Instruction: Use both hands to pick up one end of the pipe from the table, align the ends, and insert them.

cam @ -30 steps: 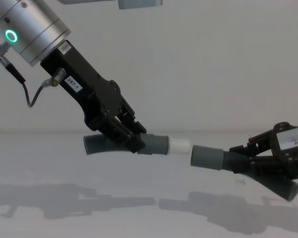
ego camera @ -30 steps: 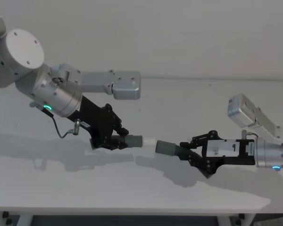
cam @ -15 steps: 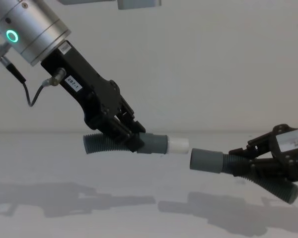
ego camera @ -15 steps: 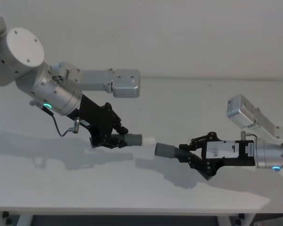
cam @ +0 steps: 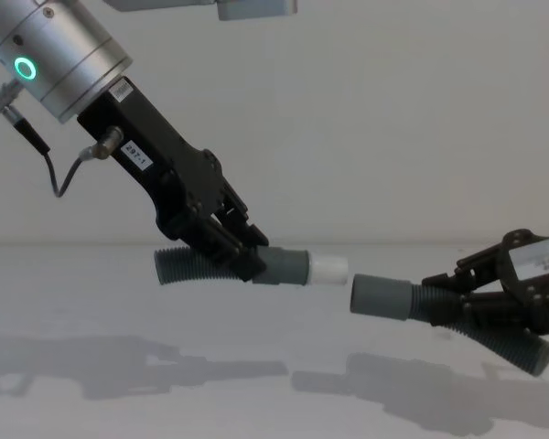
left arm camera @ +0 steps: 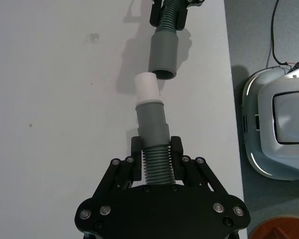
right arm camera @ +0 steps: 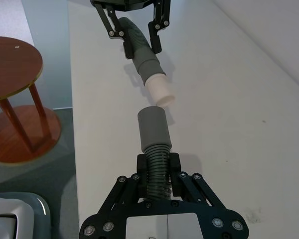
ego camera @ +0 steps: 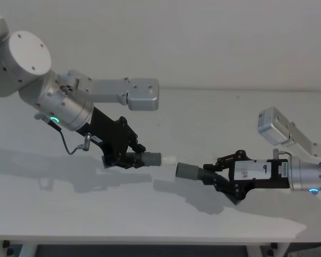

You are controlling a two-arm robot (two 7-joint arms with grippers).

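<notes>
The pipe is in two pieces, and both are held up in the air above the pale counter point(ego camera: 166, 214). The left hand point(ego camera: 129, 159) pinches the ribbed part of the left pipe piece point(cam: 242, 266). This piece has a smooth grey cuff with a short white tip point(cam: 329, 269) at its end. The white tip points toward the other piece. The right hand point(ego camera: 220, 177) pinches the ribbed part of the right pipe piece point(cam: 448, 315). Its smooth grey cuff point(ego camera: 187, 171) points back toward the white tip.

The two ends are very near each other but apart. A small gap shows between them in the chest view. The grey cuff sits a little lower than the white tip there, so they are not quite in line. In the left wrist view the white tip point(left arm camera: 147, 87) is just beside the open mouth of the grey cuff point(left arm camera: 163, 54), a bit off to one side. Dark shadows of the arms lie on the counter below.
</notes>
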